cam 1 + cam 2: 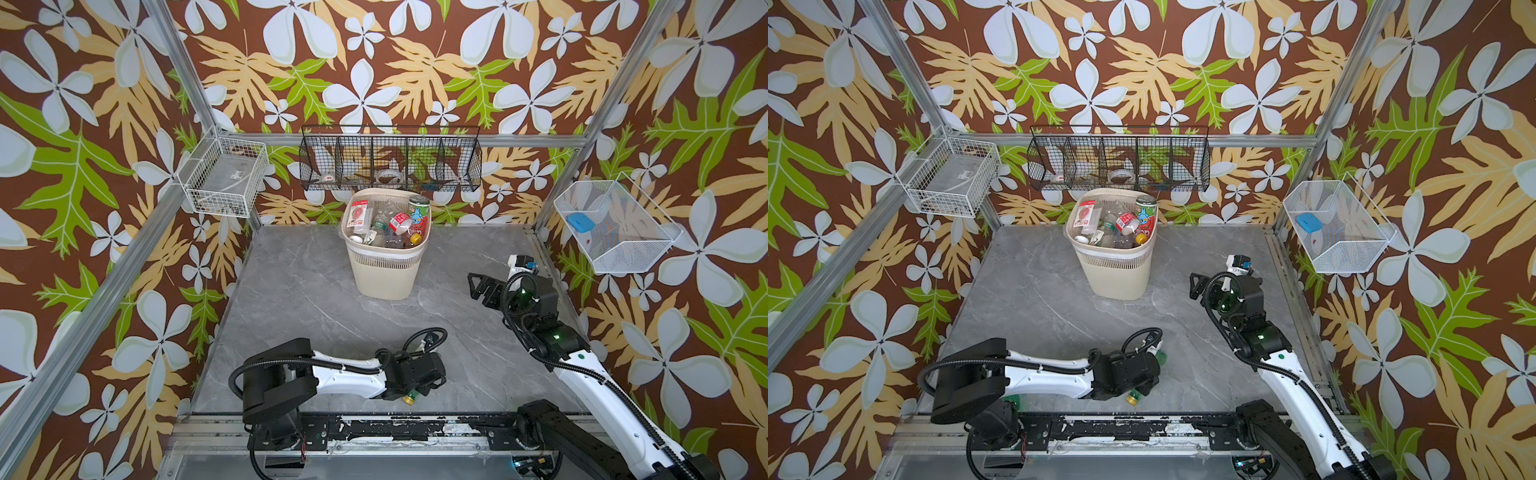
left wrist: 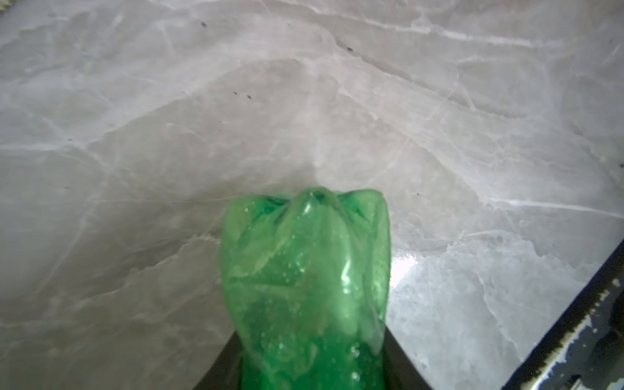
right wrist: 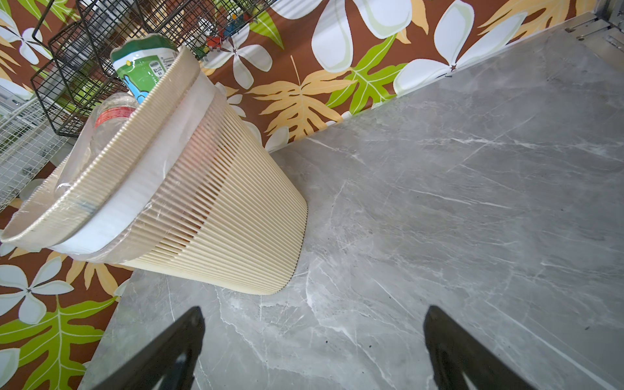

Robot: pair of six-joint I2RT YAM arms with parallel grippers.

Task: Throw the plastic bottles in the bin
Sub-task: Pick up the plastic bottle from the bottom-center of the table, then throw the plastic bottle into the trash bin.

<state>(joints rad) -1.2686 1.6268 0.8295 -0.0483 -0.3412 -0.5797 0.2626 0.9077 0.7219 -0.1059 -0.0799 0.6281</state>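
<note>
Working close to front edge of table (image 1: 311, 299), right by black rail (image 1: 395, 428) with chipped paint; seeing wide free tabletop between arms and bin (image 1: 386, 270). Clamping green bottle (image 2: 304, 270) in left gripper (image 1: 423, 383), jaws closed on its crumpled body, yellow cap (image 1: 409, 400) poking out toward rail, bottle low near front edge; touching table or not, cannot tell. Holding right gripper (image 3: 313, 310) wide open and empty, hovering over table to right of bin, well apart from it. Seeing bin standing upright at back centre, below black basket (image 1: 390, 162) on back wall, piled to rim with bottles (image 1: 390, 226), one green-labelled one sticking above rim. Noting grey marble-look tabletop, smooth, slightly glossy; floral wallpaper (image 1: 415, 62) covering three walls, aluminium posts (image 1: 183, 70) running up corners, white baskets (image 1: 226, 176) hanging on side walls. Noting bin as beige ribbed plastic, slotted sides, white band under rim, clear liner (image 3: 202, 101) folding over rim; green bottle as thin translucent plastic, dented, speckled with droplets. Showing right fingers (image 3: 175, 344) as matte black wedges, spread well apart.
</note>
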